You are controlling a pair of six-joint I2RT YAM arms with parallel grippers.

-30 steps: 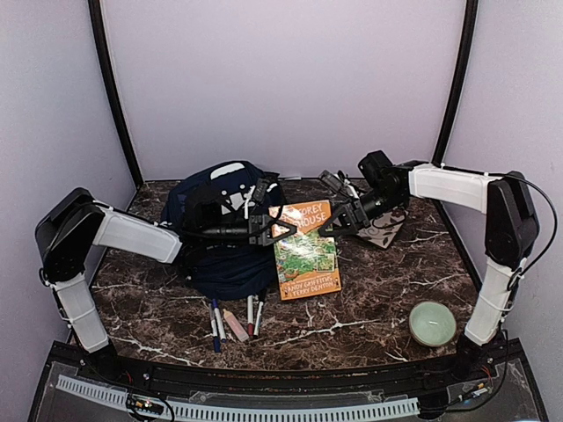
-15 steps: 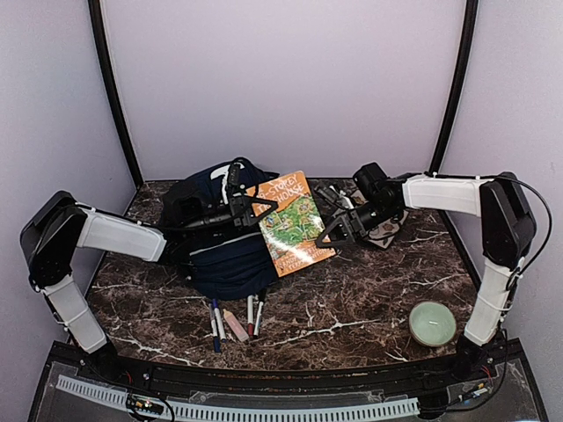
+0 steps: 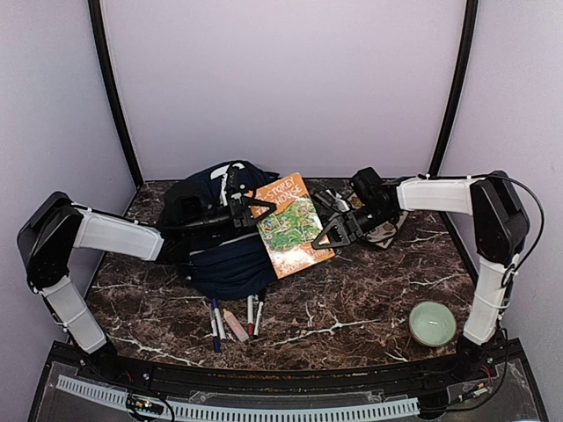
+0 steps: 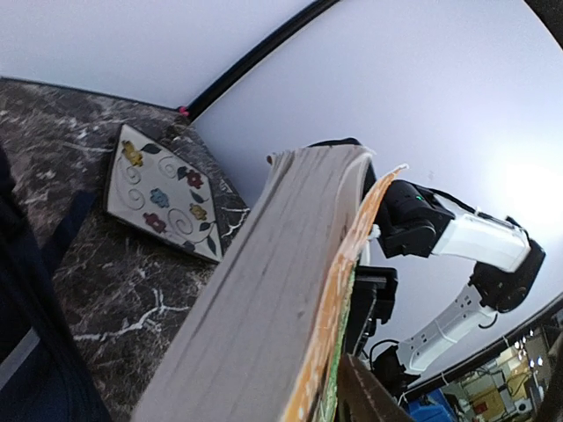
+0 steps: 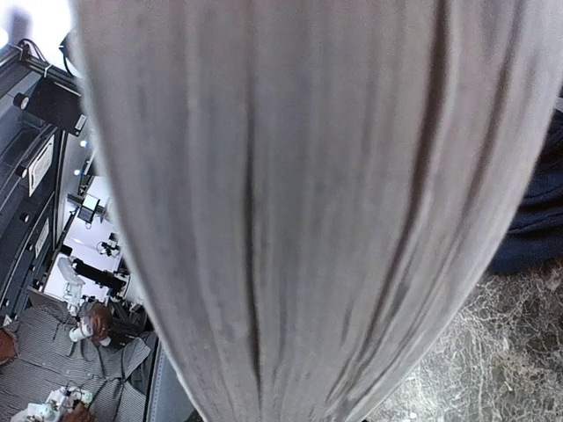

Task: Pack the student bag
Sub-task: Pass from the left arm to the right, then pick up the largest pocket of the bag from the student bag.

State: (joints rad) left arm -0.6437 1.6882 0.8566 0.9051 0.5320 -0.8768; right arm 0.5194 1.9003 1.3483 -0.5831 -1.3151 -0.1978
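Navy-blue fabric backpack (image 3: 218,259) w/ white trim sits back-left on dark marble worktop (image 3: 369,294). Orange-and-green paperback book (image 3: 295,227) is tilted up, its left edge over the bag. Right tool (image 3: 327,235) is clamped on book's right edge, jaws wide. Left tool (image 3: 245,209) is at book's left edge; can't tell whether it grips.

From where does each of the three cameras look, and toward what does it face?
Top external: above and behind the bases, looking down at the table; both arms, the book and the student bag show.
Left wrist: low beside the book's page edge, facing the right arm and a floral tile.
Right wrist: pressed close to the book's pages, which hide the middle of the view; no fingers show.
Shared: both wrist views show the same book's pages.
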